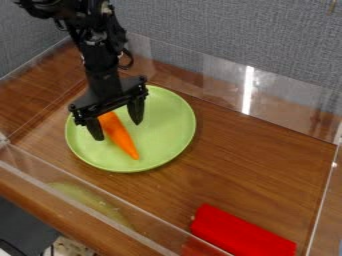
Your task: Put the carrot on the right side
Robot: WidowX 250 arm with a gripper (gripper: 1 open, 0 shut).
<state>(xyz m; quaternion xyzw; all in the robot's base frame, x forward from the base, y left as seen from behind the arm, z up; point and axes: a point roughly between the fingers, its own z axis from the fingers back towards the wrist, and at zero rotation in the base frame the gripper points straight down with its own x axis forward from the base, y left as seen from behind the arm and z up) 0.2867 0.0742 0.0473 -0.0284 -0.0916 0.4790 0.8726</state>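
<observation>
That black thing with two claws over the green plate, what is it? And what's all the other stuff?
It's a robot arm, and the claws are its gripper, a kind of hand. One camera looks down at the wooden table from the front, with clear walls around it. The gripper is open, pointing down over an orange toy carrot lying on the green plate. It isn't holding anything yet. Near the front corner lies a flat red block. The carrot should end up on the right side.
</observation>
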